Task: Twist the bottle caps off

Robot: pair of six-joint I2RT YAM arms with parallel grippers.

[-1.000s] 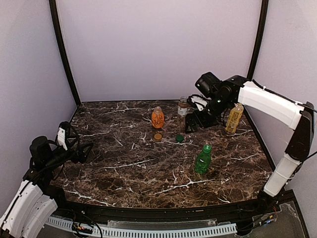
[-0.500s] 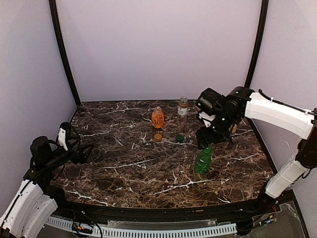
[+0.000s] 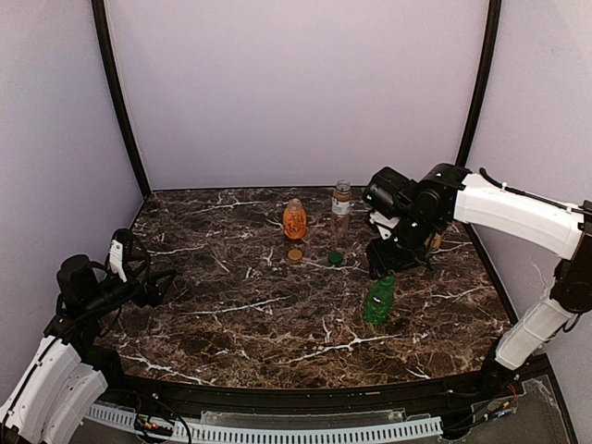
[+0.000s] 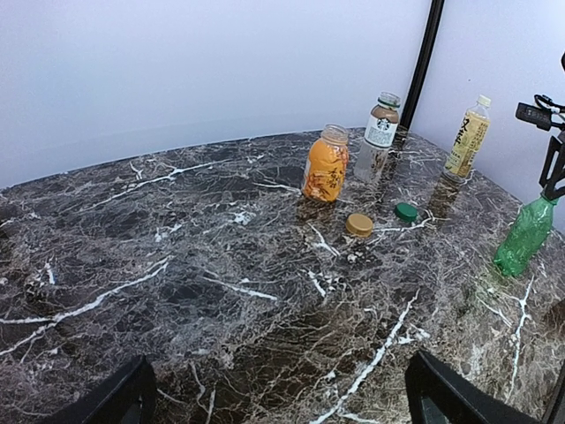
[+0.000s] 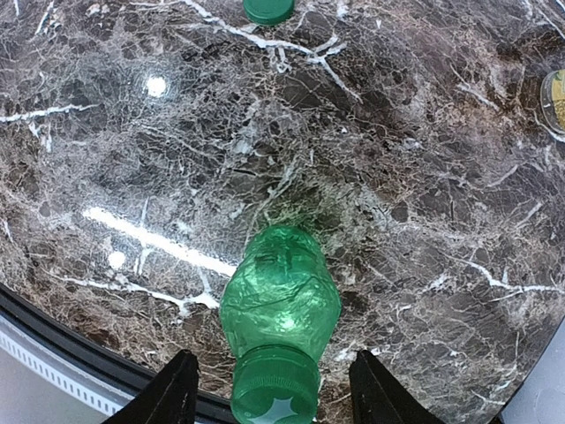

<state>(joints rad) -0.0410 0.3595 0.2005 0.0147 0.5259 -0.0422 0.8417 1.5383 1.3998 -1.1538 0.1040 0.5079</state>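
R jaws were moved from rear over green cap [image 5: 275, 389], half-shut, nothing gripped; closure, twist needed; L jaws wide, empty.

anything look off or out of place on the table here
Nothing is spilled or tipped. Two caps lie loose near the orange bottle: a tan-gold cap and a dark green cap, both off their bottles. The green bottle looks crinkled from above, though it stands upright.

Marble table [image 3: 231, 324] carried four upright bottles: orange bottle [image 3: 294, 220], brown bottle [image 3: 341, 208], yellow bottle [image 4: 467, 138], green bottle [image 3: 378, 298]. Tan cap [image 3: 295, 253] lay just before the orange bottle, dark-green cap [image 3: 335, 258] before the brown bottle.
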